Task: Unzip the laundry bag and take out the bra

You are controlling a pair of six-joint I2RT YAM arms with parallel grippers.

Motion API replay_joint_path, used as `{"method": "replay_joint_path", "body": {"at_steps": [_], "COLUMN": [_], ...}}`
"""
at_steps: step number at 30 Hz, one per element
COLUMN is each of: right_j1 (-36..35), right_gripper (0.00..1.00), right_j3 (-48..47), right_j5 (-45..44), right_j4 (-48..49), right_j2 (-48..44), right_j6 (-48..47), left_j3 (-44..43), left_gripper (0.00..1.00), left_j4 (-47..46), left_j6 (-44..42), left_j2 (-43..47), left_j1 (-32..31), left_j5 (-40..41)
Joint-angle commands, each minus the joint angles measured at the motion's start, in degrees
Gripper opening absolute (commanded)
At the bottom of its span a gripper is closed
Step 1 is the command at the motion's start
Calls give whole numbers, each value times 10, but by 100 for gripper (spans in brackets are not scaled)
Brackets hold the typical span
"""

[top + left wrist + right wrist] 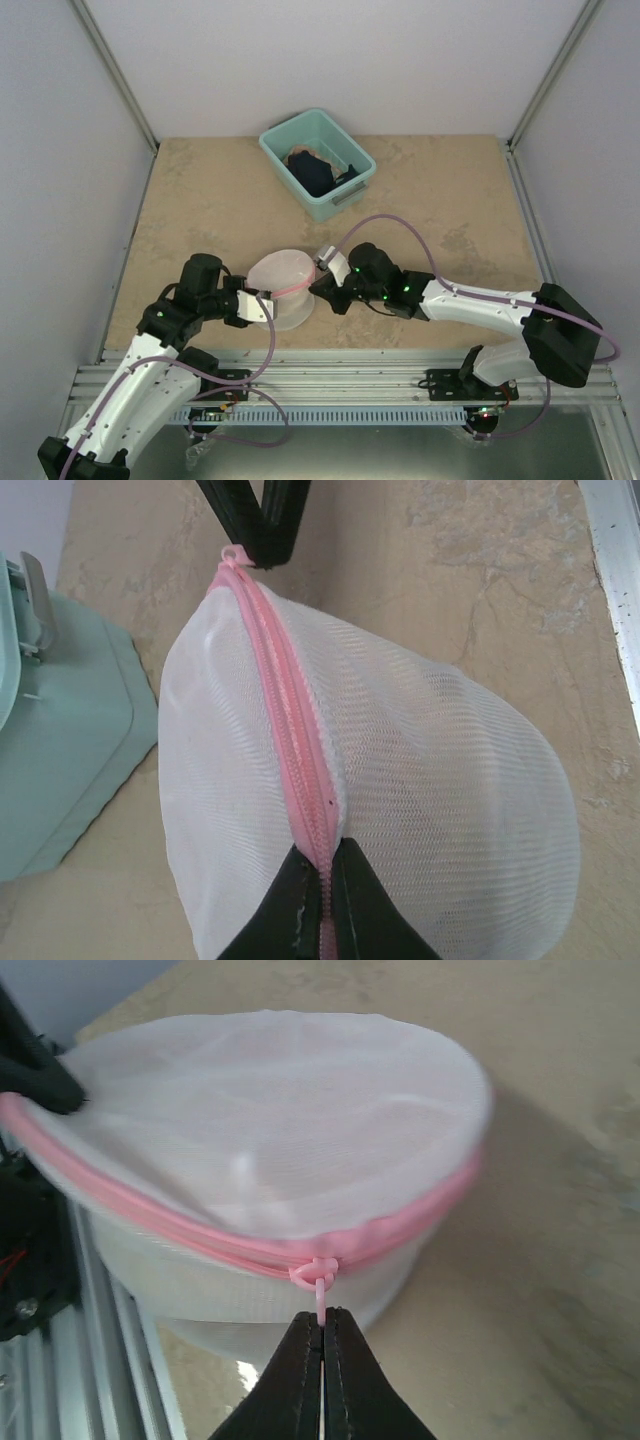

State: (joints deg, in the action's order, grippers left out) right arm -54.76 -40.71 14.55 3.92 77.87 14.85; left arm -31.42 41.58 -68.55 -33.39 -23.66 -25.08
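Laundry bag (pixel 283 288) zipped shut | my left jaws pinch pink band (pixel 290 730), 8 o'clock | right jaws pinch zipper pull (pixel 318 1276), 3 o'clock | unzipping, bra pending

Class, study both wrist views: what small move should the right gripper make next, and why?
Probably the right gripper should draw the zipper pull sideways along the pink zipper band. It is shut on the pull, the left gripper pinches the band on the opposite side, bracing the laundry bag, and the zipper looks closed.
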Motion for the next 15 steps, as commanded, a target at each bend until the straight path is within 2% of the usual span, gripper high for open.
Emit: {"method": "replay_joint_path", "body": {"at_steps": [1,7,8,9,10,11,15], "right_j1": [43,46,39,32,23,14,-21], "right_gripper": [0,0,0,0,1,1,1], "right_j3": [26,29,26,23,20,16,-11], "right_j5": [7,28,29,30,30,31,31], "right_j4": [1,-5,-7,-6,-5,-3,3], "right_j2": [-34,-42,-40,-38,-36,-34,-23], "right_j6": [9,6,6,5,5,4,8], "left_j3": [10,13,11,5,-2,-11,-45], "left_gripper": [0,2,30,39,54,61,75], "left_j4": [6,-5,-3,5,16,30,78], "left_j6": [-5,26,28,27,25,24,45], "left_j2": [15,23,23,22,20,18,12], "left_j1": [-2,-2,-2,-2,-2,-2,-2], "left_j5": [10,18,12,1,-12,-28,-109]}}
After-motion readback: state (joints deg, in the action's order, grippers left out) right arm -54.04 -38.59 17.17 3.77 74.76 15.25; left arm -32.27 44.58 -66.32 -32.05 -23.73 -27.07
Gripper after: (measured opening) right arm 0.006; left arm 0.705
